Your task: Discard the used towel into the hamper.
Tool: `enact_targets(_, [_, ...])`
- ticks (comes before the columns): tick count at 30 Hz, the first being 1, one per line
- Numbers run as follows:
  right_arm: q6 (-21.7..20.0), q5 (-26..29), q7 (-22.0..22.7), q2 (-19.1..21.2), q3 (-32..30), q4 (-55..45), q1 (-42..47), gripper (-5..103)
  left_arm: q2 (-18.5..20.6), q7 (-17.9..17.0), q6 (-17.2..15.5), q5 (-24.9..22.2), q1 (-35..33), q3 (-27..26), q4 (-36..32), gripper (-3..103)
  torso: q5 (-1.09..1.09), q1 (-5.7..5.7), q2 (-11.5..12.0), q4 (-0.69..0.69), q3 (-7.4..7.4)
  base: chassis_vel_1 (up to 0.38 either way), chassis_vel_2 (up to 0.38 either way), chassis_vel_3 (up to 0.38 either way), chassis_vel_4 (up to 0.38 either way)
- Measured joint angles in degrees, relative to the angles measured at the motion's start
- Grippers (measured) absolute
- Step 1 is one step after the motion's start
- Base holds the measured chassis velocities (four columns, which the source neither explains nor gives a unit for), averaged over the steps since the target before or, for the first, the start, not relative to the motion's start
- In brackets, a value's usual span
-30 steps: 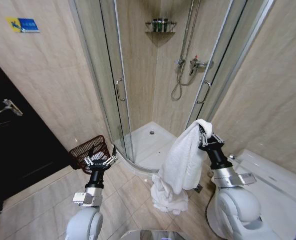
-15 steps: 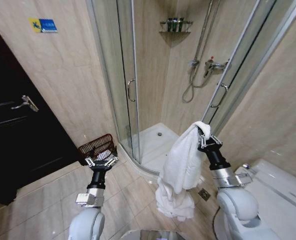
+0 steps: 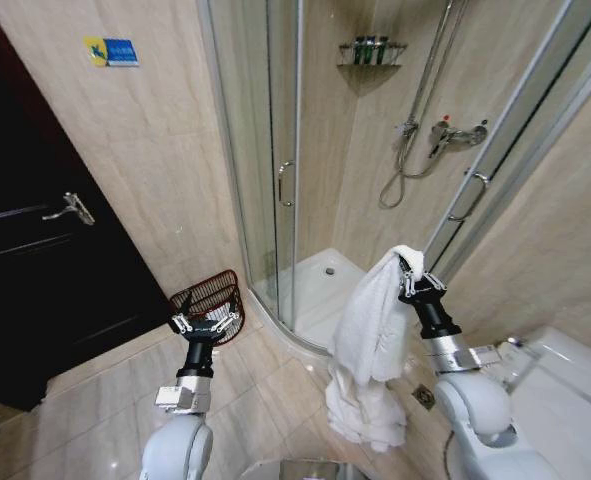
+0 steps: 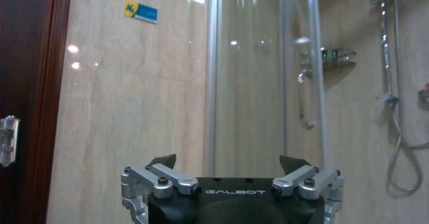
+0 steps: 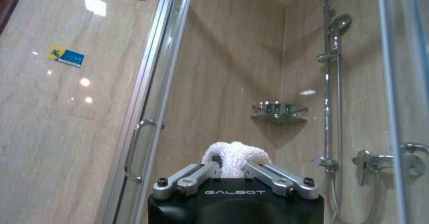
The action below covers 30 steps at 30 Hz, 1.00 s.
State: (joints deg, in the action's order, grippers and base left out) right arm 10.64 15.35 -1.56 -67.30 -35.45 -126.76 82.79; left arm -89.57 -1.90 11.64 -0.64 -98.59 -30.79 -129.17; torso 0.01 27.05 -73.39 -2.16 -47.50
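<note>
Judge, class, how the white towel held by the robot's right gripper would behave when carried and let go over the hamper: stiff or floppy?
Probably floppy: the towel drapes in folds below the right gripper, pinched at its top. It looks bulky, so it may overhang the small hamper. The light wire hamper might tip if snagged.

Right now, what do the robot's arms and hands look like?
Both arms are fat, shiny, mostly white tubes with black wrists. Each hand, the left hand and the right hand, is black with silver metal fingers held by little screws, and GALBOT is written on it in pale letters.
</note>
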Motion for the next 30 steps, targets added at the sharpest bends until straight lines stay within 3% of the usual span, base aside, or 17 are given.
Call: enact_targets(30, [-1.3, -2.2, -0.1, -1.2, 2.3, -0.5, -1.5, 1, 0.4, 0.3, 1.8, -1.8, 1.3, -1.5, 3.8, 100, -0.03, 0.03, 0.0, -0.03, -0.01, 0.167, 0.266, -0.061, -0.152])
